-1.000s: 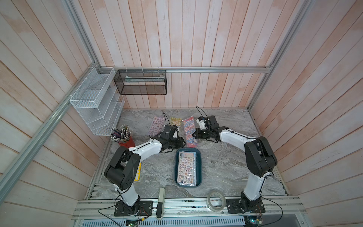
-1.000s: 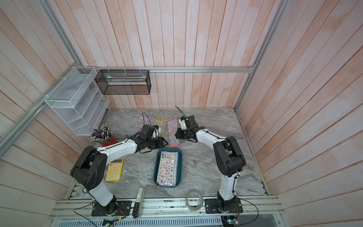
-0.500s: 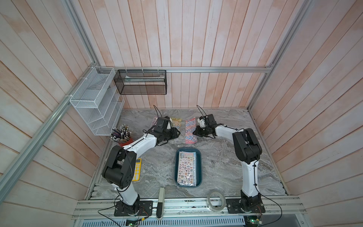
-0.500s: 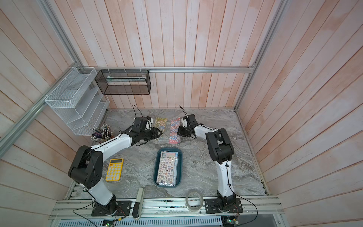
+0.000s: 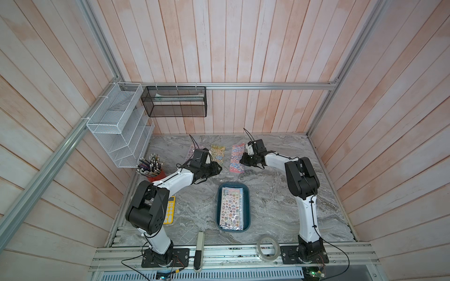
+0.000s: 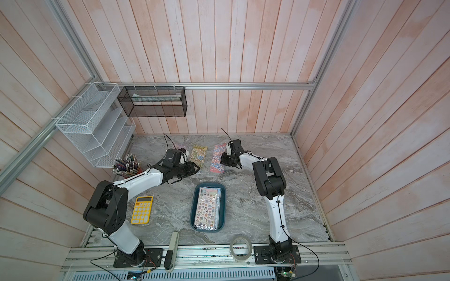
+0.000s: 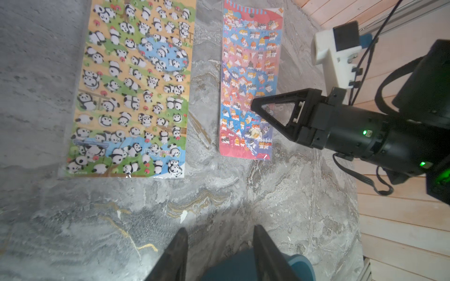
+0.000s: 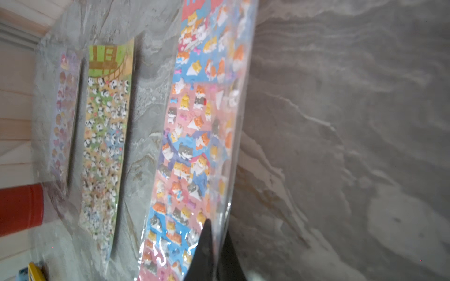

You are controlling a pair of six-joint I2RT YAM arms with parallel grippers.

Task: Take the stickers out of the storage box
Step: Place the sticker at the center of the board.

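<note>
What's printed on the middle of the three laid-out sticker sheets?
The middle sheet: black-and-white pandas on orange, green and blue; clearest in the left wrist view.

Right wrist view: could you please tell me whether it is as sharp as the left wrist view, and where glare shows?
Right wrist view: softer, the purple sheet and red cup smeared, glare along the clear sleeve edge of the pink sheet; left wrist view: sharp, panda sheet crisp.

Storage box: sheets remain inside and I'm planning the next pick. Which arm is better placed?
Left. The left gripper is open, empty and close to the storage box; the right gripper has the edge of the pink sheet between its fingers.
</note>
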